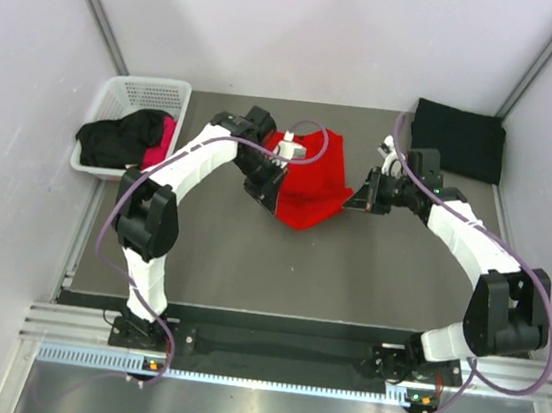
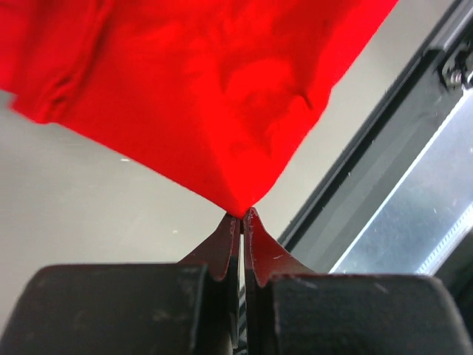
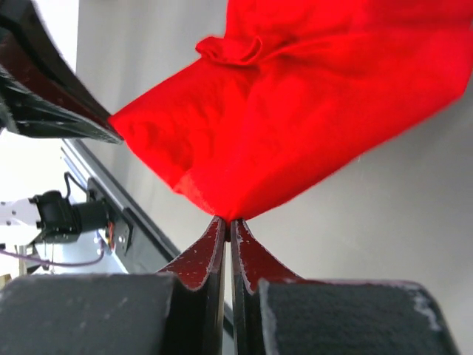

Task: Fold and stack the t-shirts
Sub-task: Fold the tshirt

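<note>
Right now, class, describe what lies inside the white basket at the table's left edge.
In the basket, a black garment spills over the rim, with a pink garment beside it. Anything beneath them is covered.

From above, the left arm (image 1: 201, 157) covers the red shirt's (image 1: 314, 186) left edge, and the left tool (image 1: 269, 194) is too dark and small there to show its grip. The right tool (image 1: 352, 202) grips the shirt's right corner. In both wrist views the shirt runs off the top edge, and its pinched corner vanishes inside the closed tools. In the basket (image 1: 139, 89) a pink shirt (image 1: 166, 138) lies mostly under a black garment (image 1: 118, 139); perhaps more cloth sits beneath. The folded black shirt (image 1: 458, 138) at the desk's (image 1: 279, 267) far right is too dark to show its layers.
</note>
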You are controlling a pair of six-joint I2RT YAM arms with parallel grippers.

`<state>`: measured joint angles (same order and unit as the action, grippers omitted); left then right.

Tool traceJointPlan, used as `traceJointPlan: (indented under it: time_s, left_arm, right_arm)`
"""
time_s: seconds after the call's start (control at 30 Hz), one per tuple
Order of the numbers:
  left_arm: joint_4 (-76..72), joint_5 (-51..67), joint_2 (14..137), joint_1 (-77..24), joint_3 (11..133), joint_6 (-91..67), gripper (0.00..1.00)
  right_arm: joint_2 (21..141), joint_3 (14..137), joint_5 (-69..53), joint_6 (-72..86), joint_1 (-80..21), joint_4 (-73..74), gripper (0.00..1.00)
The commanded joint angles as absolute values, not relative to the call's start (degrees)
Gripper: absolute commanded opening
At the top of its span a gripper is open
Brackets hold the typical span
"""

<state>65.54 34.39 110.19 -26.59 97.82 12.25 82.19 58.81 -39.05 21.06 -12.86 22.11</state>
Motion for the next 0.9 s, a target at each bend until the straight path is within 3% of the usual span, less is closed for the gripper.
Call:
traceJointPlan:
  time_s: [0.0,0.87]
  left_arm:
    - [66.27,34.62,107.22,-23.47,101.95,13.71,0.0]
    - [53.36,32.88,130.25,-13.19,134.64,6.16,0.0]
  right_arm:
    - [84.98,62.84,-39.02,20.21,-12.04,19.17,0.0]
    - [113.1,95.61,-36.56,22.59,-11.07,11.34,0.0]
